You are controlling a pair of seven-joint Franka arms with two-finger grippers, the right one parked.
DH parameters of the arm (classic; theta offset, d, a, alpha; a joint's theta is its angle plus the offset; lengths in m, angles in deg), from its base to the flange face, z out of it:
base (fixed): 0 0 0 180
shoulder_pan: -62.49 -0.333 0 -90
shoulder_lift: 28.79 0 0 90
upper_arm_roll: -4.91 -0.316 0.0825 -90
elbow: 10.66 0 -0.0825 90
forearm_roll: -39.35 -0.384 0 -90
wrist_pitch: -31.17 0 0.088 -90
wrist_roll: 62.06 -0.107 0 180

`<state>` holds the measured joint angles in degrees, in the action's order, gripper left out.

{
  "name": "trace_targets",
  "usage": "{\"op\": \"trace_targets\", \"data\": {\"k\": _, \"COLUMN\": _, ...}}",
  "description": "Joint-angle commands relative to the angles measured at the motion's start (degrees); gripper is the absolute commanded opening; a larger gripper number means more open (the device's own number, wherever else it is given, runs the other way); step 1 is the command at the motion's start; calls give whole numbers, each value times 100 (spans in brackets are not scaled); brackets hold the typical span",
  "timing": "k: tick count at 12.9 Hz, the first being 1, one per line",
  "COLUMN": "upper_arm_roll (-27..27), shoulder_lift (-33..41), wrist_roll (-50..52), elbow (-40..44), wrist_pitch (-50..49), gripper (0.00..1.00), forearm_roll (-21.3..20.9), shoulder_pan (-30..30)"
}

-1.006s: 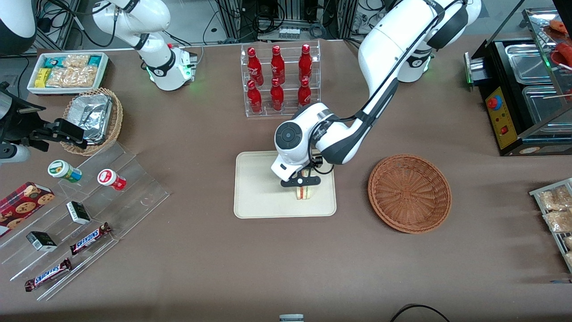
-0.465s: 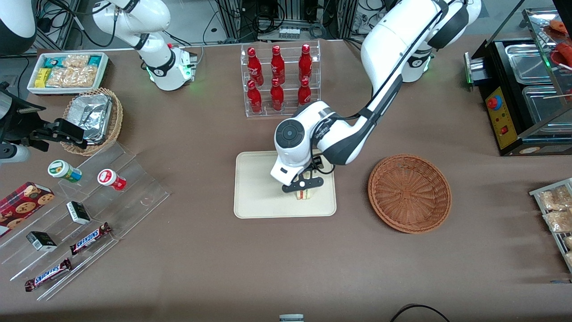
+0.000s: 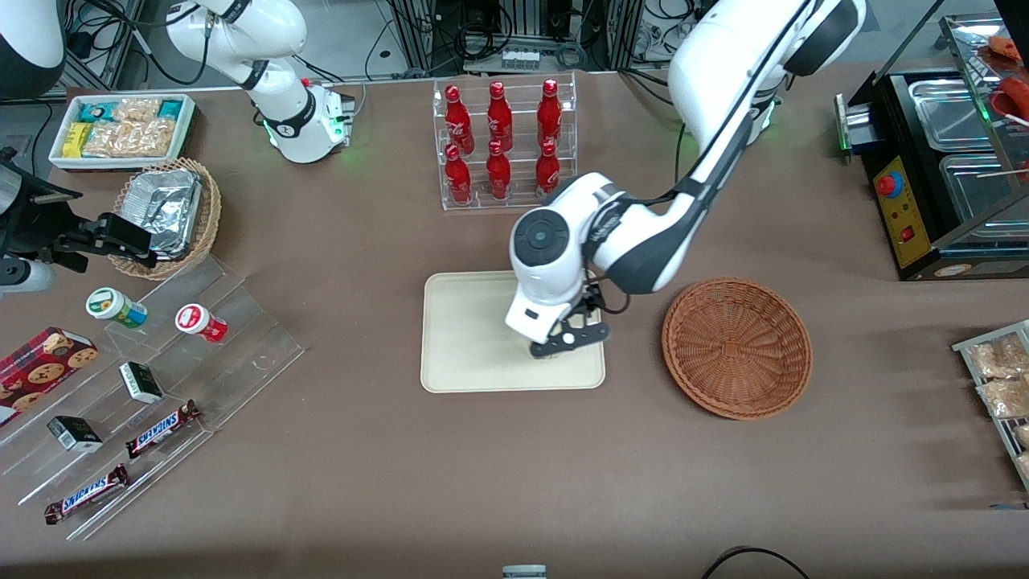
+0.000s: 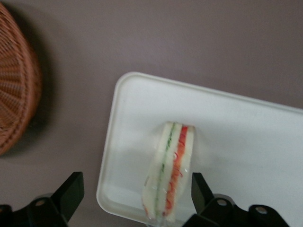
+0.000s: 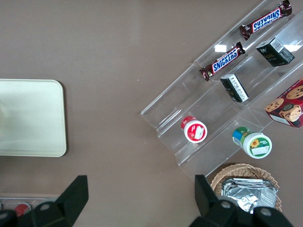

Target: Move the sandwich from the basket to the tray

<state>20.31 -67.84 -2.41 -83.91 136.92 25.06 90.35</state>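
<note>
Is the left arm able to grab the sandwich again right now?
Probably yes. The gripper hangs open well above the sandwich, which stands on the tray, and nothing lies between them.

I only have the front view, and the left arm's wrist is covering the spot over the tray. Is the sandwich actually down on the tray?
Observer: Yes. The left wrist view shows the sandwich resting on the tray, standing on edge with its red and green filling stripes facing the camera.
Operator: Is the gripper clamped on it?
Observer: No. The gripper is above the tray, its fingers spread wide, with a clear gap on each side of the bread.
</note>
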Motion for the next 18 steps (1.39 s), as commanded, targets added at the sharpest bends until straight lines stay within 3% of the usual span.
{"op": "trace_targets", "data": {"k": 1, "upper_arm_roll": 25, "shoulder_lift": 362, "wrist_roll": -120, "elbow": 3, "wrist_pitch": -151, "gripper": 100, "forearm_roll": -13, "shoulder_pan": -386}}
{"op": "trace_targets", "data": {"k": 6, "upper_arm_roll": -54, "shoulder_lift": 766, "wrist_roll": -1041, "elbow": 56, "wrist_pitch": -792, "gripper": 100, "forearm_roll": -74, "shoulder_pan": -869}}
{"op": "trace_targets", "data": {"k": 13, "upper_arm_roll": -81, "shoulder_lift": 1496, "wrist_roll": -2852, "elbow": 48, "wrist_pitch": -1819, "gripper": 100, "forearm_roll": 365, "shoulder_pan": -2179}}
{"op": "trace_targets", "data": {"k": 18, "upper_arm_roll": -98, "shoulder_lift": 2040, "wrist_roll": -3256, "elbow": 48, "wrist_pitch": -2610, "gripper": 100, "forearm_roll": 541, "shoulder_pan": -2470}}
